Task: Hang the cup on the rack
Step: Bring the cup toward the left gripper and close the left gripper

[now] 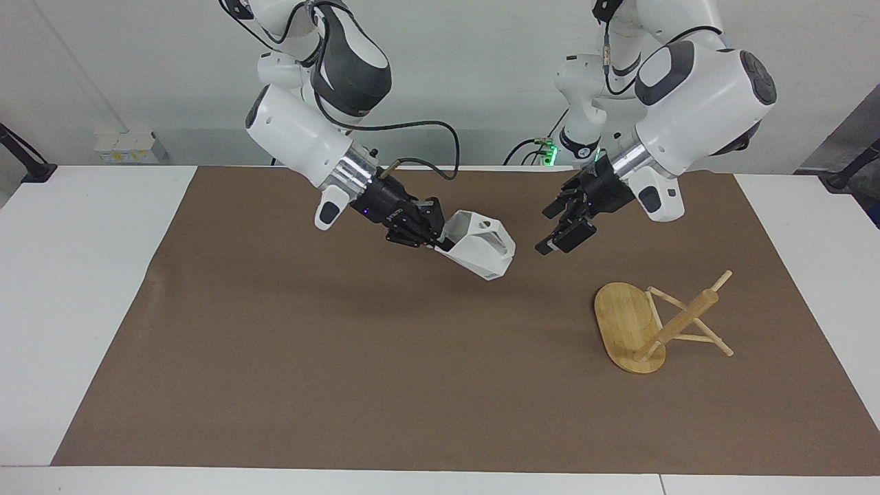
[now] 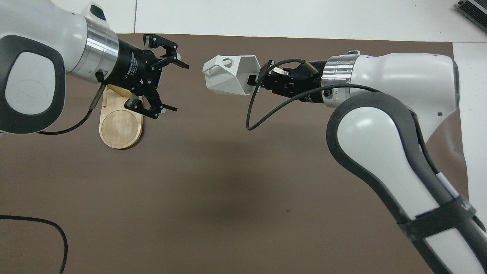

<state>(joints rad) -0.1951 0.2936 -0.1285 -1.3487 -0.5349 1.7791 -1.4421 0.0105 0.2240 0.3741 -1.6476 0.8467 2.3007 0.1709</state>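
I've got the cup (image 1: 479,244) pinched by its rim in my right gripper (image 1: 432,237), up in the air over the middle of the brown mat (image 1: 344,357), mouth toward my wrist and base pointing at my other hand. The blocky handle with its round hole faces up. My left gripper (image 1: 565,225) hangs in the air just beside the cup, fingers spread wide and not touching it. To me this looks like a handover in progress: the 2 grippers face each other across a small gap.

The rack (image 1: 656,323) is no problem. It stands upright toward the left arm's end of the mat, oval base flat on the mat, post rising straight up with its pegs. My guess is it's ready for a peg to take the handle.

Next, I judge, the left fingers must close on the cup's body before my right hand lets go.

In the overhead view my left arm covers most of the rack's pegs.
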